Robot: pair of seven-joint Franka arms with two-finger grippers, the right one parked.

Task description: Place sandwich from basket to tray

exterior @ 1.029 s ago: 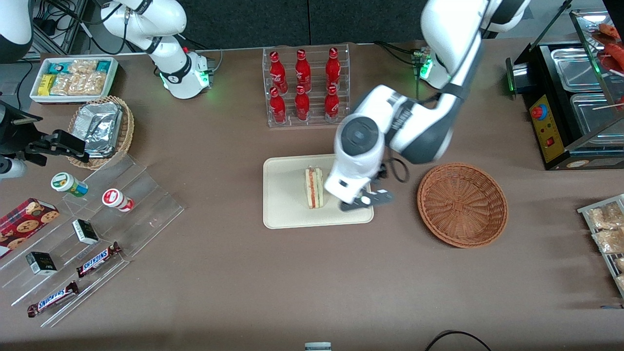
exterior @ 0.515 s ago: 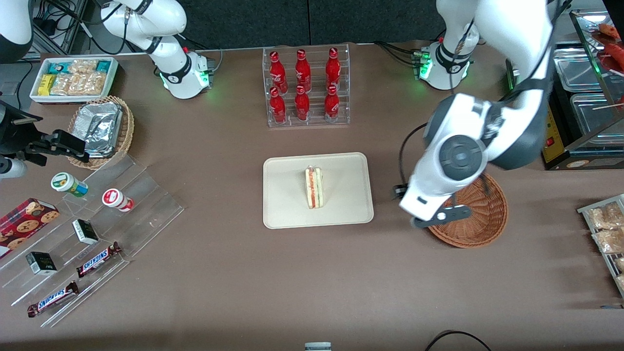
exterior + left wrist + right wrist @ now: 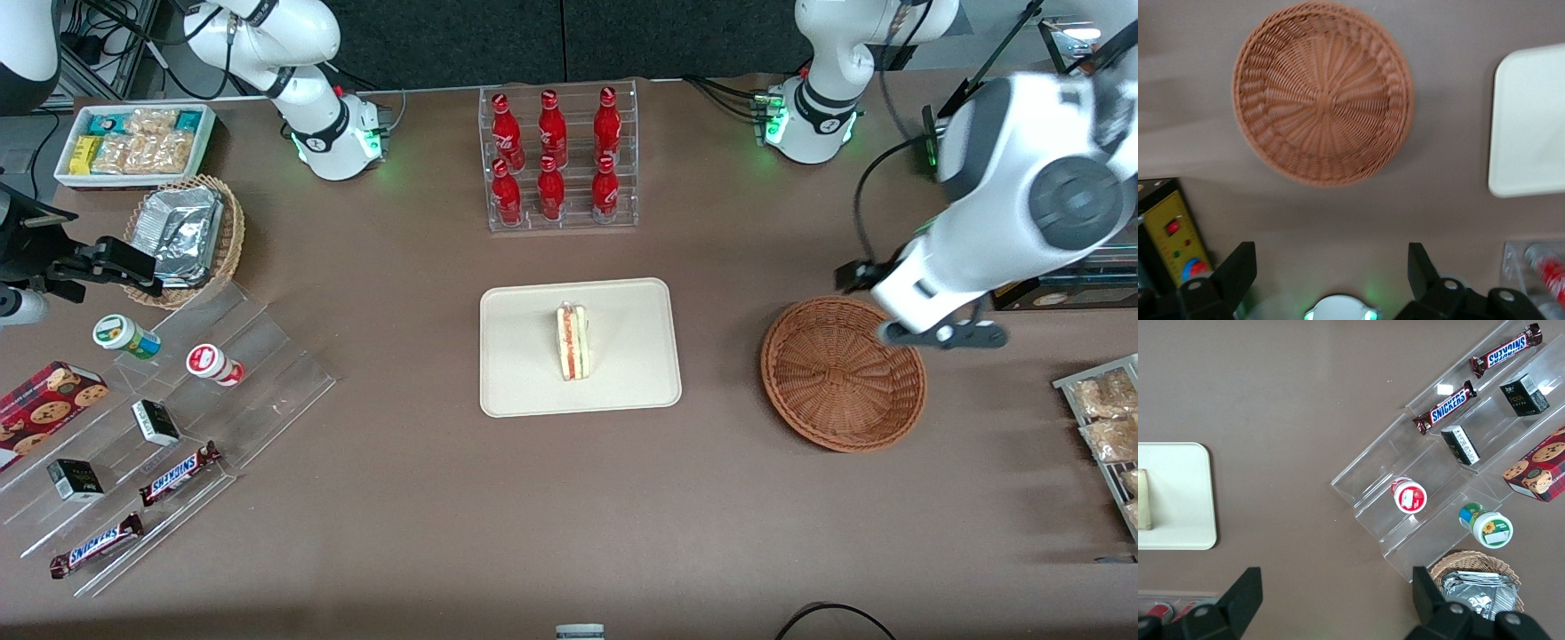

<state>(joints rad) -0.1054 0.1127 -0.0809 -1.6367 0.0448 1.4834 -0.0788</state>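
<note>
**benchwatcher:** Brown matte tabletop (image 3: 444, 498), pretty busy at both ends. Where it counts, the sandwich (image 3: 573, 342) is already sitting on the tray (image 3: 524, 391), roughly in the middle, standing on an edge with the red and green layers showing. The basket (image 3: 842, 373) has nothing in it. The gripper (image 3: 944, 335) hangs up high just past the basket's rim, toward the working arm's end of the table, fingers (image 3: 1238, 267) spread wide and holding nothing.

**servo_sam:** So the job looks done. Anything that could still go sideways?

**benchwatcher:** Not much, I'd guess. The wedge is tall and narrow and its wrap looks slick, so a bump to the table or tray might tip it flat. The tray is smooth cream plastic with a low rim and rounded corners, so it wouldn't stop much sliding. The basket is round, shallow, reddish woven wicker, probably light; an arm dropping low over it could nudge it.
</note>
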